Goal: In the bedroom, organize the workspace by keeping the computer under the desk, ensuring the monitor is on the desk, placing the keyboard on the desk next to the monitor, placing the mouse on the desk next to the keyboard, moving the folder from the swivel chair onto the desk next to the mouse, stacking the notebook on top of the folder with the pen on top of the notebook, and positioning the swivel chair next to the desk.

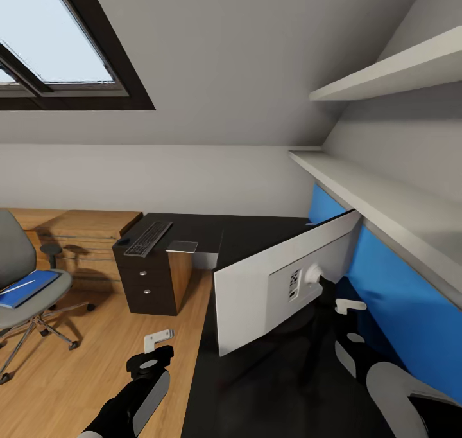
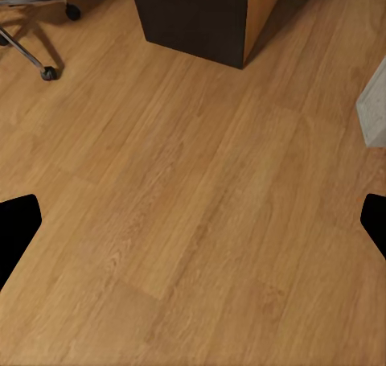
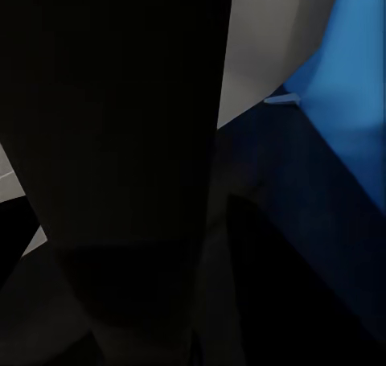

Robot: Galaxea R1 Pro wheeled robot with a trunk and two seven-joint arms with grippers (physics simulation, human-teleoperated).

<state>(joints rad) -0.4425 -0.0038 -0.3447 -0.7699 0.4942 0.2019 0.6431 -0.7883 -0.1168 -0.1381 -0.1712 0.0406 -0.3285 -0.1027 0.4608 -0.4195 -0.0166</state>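
Observation:
The monitor (image 1: 282,284) stands tilted over the glossy black desk (image 1: 256,232), its light grey back toward me. My right gripper (image 1: 333,304) reaches in behind it at the black neck, which looms dark and close in the right wrist view (image 3: 121,141); the gripper is open. My left gripper (image 1: 157,343) hangs open over the wooden floor, its fingertips (image 2: 16,229) wide apart. The keyboard (image 1: 149,237), a dark mouse (image 1: 122,240) and the grey notebook (image 1: 183,246) lie on the desk's far end. The blue folder (image 1: 25,288) rests on the swivel chair (image 1: 19,258).
Black drawers (image 1: 146,284) with silver knobs stand under the desk's far end, seen close in the left wrist view (image 2: 193,12). A wooden dresser (image 1: 83,232) lines the back wall. White shelves (image 1: 385,194) and a blue wall panel (image 1: 398,277) hem in the right side.

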